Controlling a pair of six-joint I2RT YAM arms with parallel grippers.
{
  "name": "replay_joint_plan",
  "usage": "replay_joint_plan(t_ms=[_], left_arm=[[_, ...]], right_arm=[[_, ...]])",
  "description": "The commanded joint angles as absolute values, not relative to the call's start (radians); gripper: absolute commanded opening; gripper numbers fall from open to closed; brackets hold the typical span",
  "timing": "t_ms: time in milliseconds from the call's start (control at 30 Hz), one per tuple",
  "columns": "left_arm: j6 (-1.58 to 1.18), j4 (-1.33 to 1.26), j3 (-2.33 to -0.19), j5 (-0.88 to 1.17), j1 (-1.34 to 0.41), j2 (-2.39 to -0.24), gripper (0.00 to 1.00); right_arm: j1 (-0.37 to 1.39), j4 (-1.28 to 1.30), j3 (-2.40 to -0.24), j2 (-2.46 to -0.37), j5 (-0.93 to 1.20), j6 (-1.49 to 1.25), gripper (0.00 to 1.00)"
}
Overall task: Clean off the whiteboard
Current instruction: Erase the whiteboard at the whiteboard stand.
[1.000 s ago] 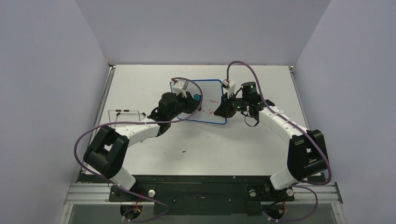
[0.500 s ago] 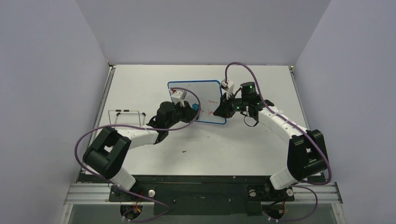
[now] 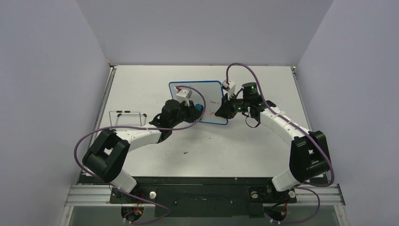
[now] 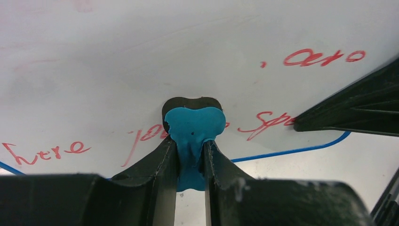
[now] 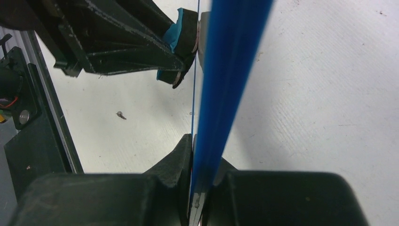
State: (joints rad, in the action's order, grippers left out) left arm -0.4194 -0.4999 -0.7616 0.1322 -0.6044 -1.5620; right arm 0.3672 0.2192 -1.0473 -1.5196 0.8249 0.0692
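Pale grey bench (image 3: 155, 84), lilac walls. At upper centre of the overhead frame the whiteboard (image 3: 207, 92) is seen: white, thin blue rim, rounded corners. It is clamped at its right edge by the right pincer (image 5: 196, 141). Red handwriting (image 4: 324, 57) is recorded across the lower and right portions; the upper left is blank, faintly smeared. A blue eraser (image 4: 194, 125), gripped in the left pincer (image 4: 190, 143), is pressed against the board face.

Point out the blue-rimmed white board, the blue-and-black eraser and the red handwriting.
blue-rimmed white board (image 4: 117, 52), left wrist view, bare white face.
blue-and-black eraser (image 4: 195, 123), left wrist view, blue back.
red handwriting (image 4: 324, 57), left wrist view, upper word.
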Motion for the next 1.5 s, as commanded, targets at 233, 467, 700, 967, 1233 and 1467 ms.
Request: replay_joint_plan(t_ms=[233, 467, 700, 967, 1233, 1467], left_arm=[[-0.350, -0.547, -0.925, -0.153, -0.794, -1.552, 0.00], [-0.350, -0.475, -0.914, -0.118, -0.682, -1.531, 0.00], [-0.288, -0.565, -0.885, -0.038, -0.692, -1.515, 0.00], [-0.206, -0.637, -0.917, 0.042, -0.796, -1.551, 0.00], [-0.227, -0.583, -0.935, -0.063, -0.775, -1.567, 0.00], [-0.290, -0.542, -0.869, -0.162, -0.665, -1.536, 0.00]], right_arm=[[0.422, 0.319, -1.062, -1.550, 0.957, 0.094, 0.00], [0.420, 0.317, -1.063, -1.543, 0.954, 0.089, 0.00], [0.419, 0.317, -1.065, -1.543, 0.956, 0.086, 0.00], [0.419, 0.316, -1.065, -1.543, 0.959, 0.084, 0.00], [0.416, 0.315, -1.063, -1.539, 0.963, 0.086, 0.00], [0.417, 0.314, -1.064, -1.536, 0.963, 0.084, 0.00]])
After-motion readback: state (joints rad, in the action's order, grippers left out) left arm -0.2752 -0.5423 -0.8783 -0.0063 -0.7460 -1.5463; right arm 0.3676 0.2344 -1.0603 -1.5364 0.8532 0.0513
